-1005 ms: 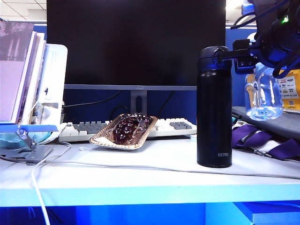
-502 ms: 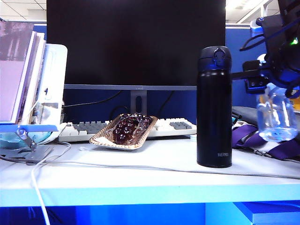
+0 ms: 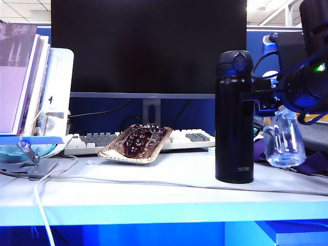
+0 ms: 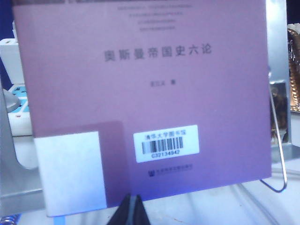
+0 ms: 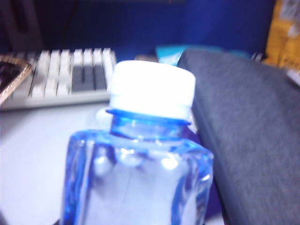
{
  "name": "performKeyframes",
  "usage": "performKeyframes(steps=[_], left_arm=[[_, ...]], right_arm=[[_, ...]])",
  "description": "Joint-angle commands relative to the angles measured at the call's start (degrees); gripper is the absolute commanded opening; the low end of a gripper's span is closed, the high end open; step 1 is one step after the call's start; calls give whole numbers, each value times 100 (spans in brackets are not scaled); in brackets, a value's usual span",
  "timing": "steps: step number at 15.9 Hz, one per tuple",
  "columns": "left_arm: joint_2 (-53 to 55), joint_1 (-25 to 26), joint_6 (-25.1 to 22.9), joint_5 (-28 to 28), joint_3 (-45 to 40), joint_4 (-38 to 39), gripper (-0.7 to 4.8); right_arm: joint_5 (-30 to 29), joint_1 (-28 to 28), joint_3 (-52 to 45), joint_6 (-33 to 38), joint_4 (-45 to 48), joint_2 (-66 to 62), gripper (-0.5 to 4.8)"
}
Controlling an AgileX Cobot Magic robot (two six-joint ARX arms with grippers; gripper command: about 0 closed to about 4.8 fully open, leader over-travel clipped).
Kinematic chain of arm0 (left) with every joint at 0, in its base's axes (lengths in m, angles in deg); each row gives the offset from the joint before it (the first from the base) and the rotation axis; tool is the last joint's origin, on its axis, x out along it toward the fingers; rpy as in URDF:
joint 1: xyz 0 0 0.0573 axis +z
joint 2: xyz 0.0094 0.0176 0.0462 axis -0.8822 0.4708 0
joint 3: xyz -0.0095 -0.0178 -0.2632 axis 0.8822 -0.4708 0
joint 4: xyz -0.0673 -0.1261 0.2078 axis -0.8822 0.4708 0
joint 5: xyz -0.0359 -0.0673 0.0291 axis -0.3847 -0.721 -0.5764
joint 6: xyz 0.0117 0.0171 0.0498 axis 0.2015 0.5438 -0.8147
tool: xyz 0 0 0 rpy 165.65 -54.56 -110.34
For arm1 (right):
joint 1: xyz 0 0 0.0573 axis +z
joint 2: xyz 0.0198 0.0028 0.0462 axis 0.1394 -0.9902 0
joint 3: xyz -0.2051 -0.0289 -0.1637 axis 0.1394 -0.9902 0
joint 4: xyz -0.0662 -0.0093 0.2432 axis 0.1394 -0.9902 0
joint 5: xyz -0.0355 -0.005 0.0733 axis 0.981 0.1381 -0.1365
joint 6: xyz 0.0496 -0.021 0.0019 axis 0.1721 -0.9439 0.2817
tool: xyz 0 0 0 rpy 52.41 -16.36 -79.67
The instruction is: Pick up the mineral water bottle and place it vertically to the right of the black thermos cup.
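Bottle coming down beside the flask — the placing step is underway.

The right end effector [image 3: 281,105], at the right edge of the exterior frame, is gripping the mineral water bottle [image 3: 284,139] near its top, jaws clamped partway around it; the bottle is hanging roughly upright, just right of the black thermos cup [image 3: 234,117], with its base looking a touch above the tabletop [image 3: 154,189]. In the right wrist view the bottle [image 5: 140,159] is filling the frame, white cap up, the keyboard [image 5: 70,75] behind it. Judging from this, the next move is calling for a gentle lowering until the base is sitting flat, clear of the thermos, then a release. The left end effector [image 4: 131,213] is idling at the bottom of its own view, fingers pressed together on nothing, facing a purple book [image 4: 140,93].
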Motion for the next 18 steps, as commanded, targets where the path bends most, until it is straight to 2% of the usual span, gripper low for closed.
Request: performKeyframes(steps=[1,3,4,8,13,15,18], left_arm=[[-17,11,-4,17,-2,70,-5],[-17,11,-4,20,-2,70,-5],[-17,11,-4,20,-2,70,-5],[-17,11,-4,20,-2,70,-5],[-17,11,-4,20,-2,70,-5],[-17,11,-4,20,-2,70,-5],[-17,11,-4,22,-2,70,-5]], right_arm=[[4,-13,-76,-299,1384,-282,210],[9,-13,-184,-654,2153,-643,206],[22,-13,-212,-723,2227,-761,205],[-28,-39,-308,-737,2229,-833,201],[-522,-153,-302,-629,2229,-1080,198],[-658,-223,-295,-555,2229,-1209,164],[-831,-363,-197,-553,2229,-1272,168]])
